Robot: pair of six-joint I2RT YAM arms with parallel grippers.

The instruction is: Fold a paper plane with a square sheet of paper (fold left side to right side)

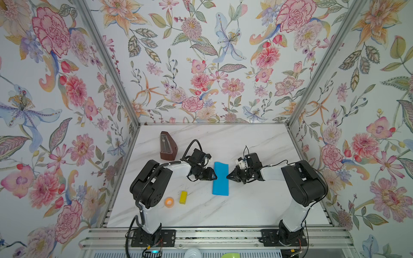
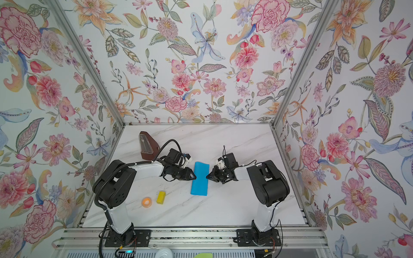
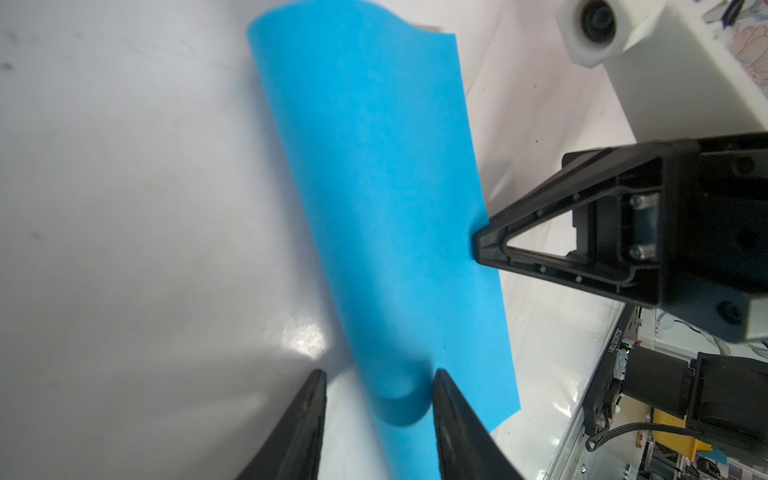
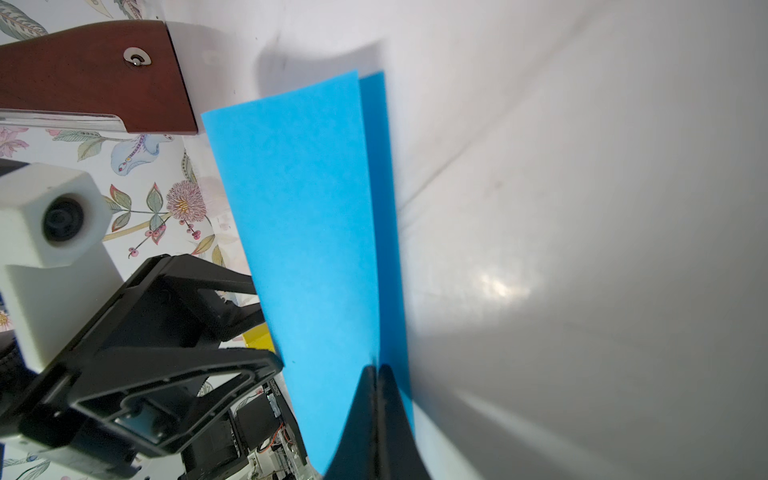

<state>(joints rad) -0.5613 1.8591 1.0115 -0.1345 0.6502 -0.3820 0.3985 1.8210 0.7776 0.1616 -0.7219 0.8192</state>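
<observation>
Here L hand (image 1: pixel 215 177) spread at fold of blue sheet (image 1: pixel 220 182), R hand (image 1: pixel 227 177) pressed together on its open edge

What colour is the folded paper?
The paper is plain bright blue, clearest in the left wrist view.

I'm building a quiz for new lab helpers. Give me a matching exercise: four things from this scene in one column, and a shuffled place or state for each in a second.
Things:
1. blue paper
2. yellow block
3. brown metronome
4. right tool

Places or states:
A. shut, tip at the paper's right edge
B. next to the orange ring
C. folded over, in the middle
D. at the back, on the left

Pairs: 1-C, 2-B, 3-D, 4-A
</observation>
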